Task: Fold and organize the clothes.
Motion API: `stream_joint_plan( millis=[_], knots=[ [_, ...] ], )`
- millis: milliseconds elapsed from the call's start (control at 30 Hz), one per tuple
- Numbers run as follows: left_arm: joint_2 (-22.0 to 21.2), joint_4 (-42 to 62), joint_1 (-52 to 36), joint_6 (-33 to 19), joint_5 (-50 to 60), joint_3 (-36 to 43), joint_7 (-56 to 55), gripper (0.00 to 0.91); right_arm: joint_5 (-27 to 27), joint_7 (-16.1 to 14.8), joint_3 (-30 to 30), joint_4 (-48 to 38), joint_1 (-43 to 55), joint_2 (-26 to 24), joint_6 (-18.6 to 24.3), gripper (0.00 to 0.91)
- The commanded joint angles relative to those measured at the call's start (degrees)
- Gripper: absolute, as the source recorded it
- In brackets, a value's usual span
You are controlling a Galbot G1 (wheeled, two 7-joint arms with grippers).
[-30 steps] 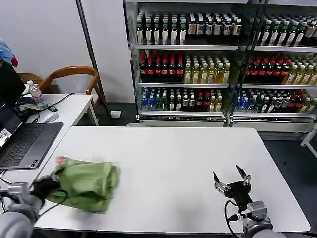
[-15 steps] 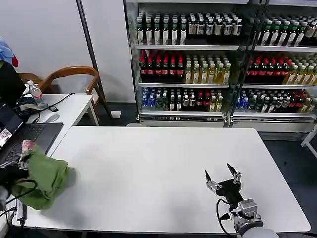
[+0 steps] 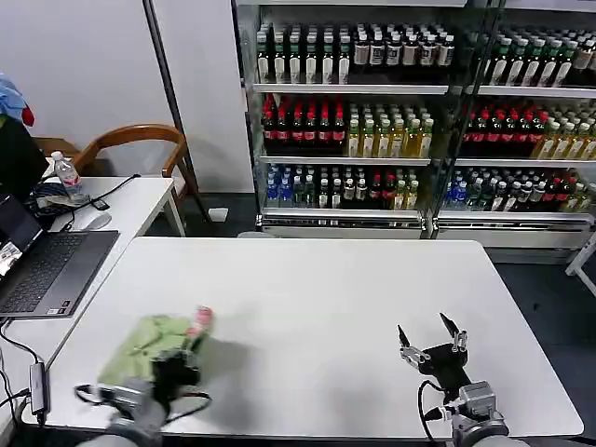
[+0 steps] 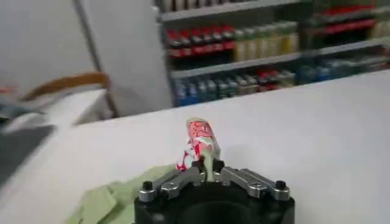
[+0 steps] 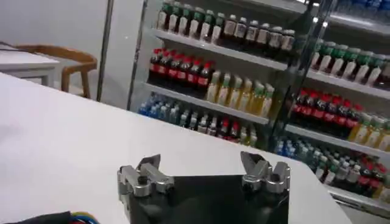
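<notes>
The clothes [image 3: 149, 343] are a bunched light green bundle on the white table [image 3: 317, 289], near its front left corner. A red-and-white checkered bit [image 3: 200, 318] sticks up at the bundle's right end. My left gripper [image 3: 179, 356] is at the near right side of the bundle, shut on a fold of the green fabric. In the left wrist view the gripper [image 4: 208, 168] pinches that fold, with the checkered print [image 4: 198, 137] standing just beyond it and green cloth [image 4: 113, 196] spread beside it. My right gripper [image 3: 430, 337] hovers open over the front right of the table, and in its wrist view the gripper [image 5: 204, 165] holds nothing.
A laptop [image 3: 47, 270] lies on a side table to the left, with a water bottle [image 3: 65, 172] and a cable by it. A wooden chair [image 3: 140, 140] stands behind. Glass-fronted drink coolers [image 3: 372, 121] line the back wall.
The left gripper carried the green bundle from the table's left edge back to the right, onto the front left of the table. The right gripper shifted slightly and stayed open.
</notes>
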Motion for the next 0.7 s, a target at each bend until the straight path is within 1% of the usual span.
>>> stream_joint_plan(
  millis=[33, 100, 167, 233, 333, 467, 667, 700],
  knots=[
    [-7.3, 1.5, -10.9, 0.2, 4.4, 15.7, -1.3, 0.050, -0.5, -0.1, 2.0, 0.8, -1.3, 0.6, -0.4, 0.907],
    [-8.3, 3.0, -13.0, 0.5, 1.6, 15.9, -3.3, 0.050, -0.5, -0.2, 2.5, 1.0, -1.4, 0.6, -0.5, 0.907],
    [-9.2, 4.6, -14.5, 0.6, 1.4, 16.5, -4.8, 0.050, -0.4, -0.3, 3.0, 1.1, -1.4, 0.6, -0.6, 0.907],
    [-10.7, 6.1, -16.0, 1.8, -0.3, 17.2, -6.4, 0.050, -0.4, -0.4, 3.6, 1.3, -1.4, 0.4, -0.7, 0.907],
    [-12.7, 7.7, -17.7, 1.8, -3.7, 17.8, -8.7, 0.050, -0.1, -0.5, 4.5, 1.3, -1.1, 0.1, -0.9, 0.907],
    [-15.4, 9.3, -18.2, 1.4, -5.4, 19.1, -9.0, 0.050, 0.5, -0.6, 5.6, 1.2, -0.9, -0.3, -0.9, 0.907],
    [-17.3, 11.5, -20.2, 0.6, -6.2, 20.7, -8.9, 0.050, 0.7, -0.8, 6.6, 1.6, -1.4, -0.8, -0.8, 0.907],
    [-17.7, 12.6, -20.6, 0.5, -6.8, 21.0, -8.9, 0.071, 0.8, -0.8, 6.9, 1.6, -1.4, -0.9, -0.8, 0.907]
  ],
)
